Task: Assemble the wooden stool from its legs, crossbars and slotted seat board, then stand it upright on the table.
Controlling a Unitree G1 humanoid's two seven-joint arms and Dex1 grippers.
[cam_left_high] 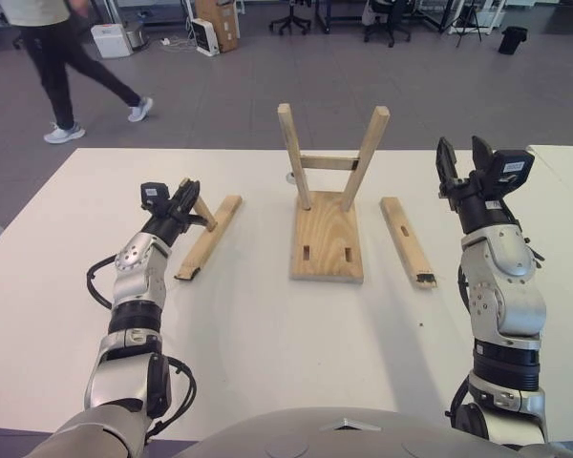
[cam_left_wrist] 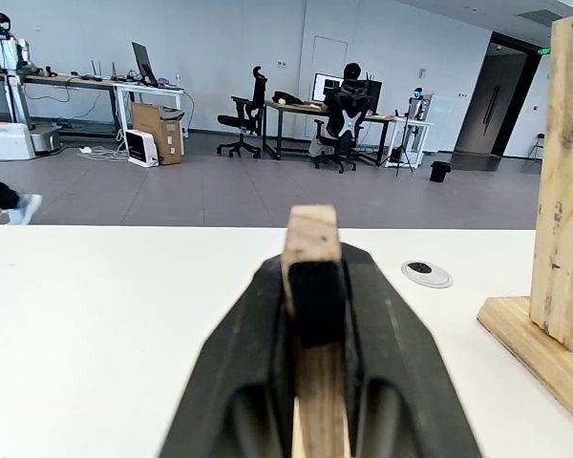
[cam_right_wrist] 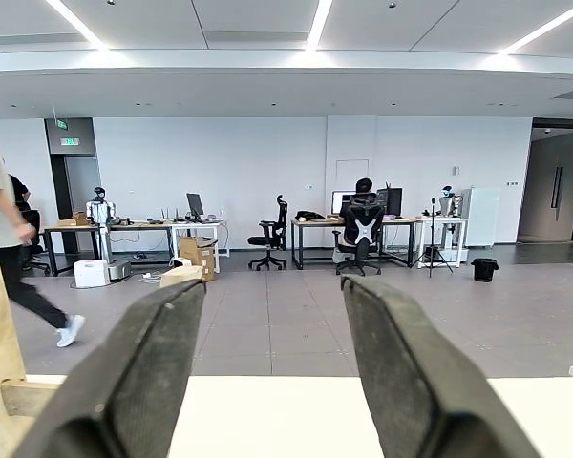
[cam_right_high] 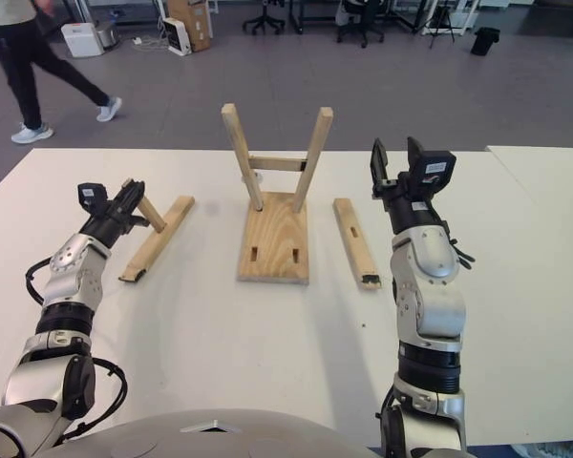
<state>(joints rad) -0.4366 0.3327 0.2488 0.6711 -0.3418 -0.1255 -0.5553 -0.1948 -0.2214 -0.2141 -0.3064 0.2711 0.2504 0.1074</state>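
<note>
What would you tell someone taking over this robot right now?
Left gripper: shut on a crossbar that seems joined to the left leg, which lies left of the seat.
Right gripper: open, empty, raised over the table.
Done: two upright legs with a second crossbar stand in the flat seat.
Left: fit the left leg and the right leg lying right of the seat, then turn the stool upright.

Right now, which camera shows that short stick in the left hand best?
The left eye view: the crossbar runs from the left hand to the leg lying flat. The right eye view shows the same. The left wrist view sees just its end, clamped between the fingers. The right wrist view faces elsewhere.
</note>
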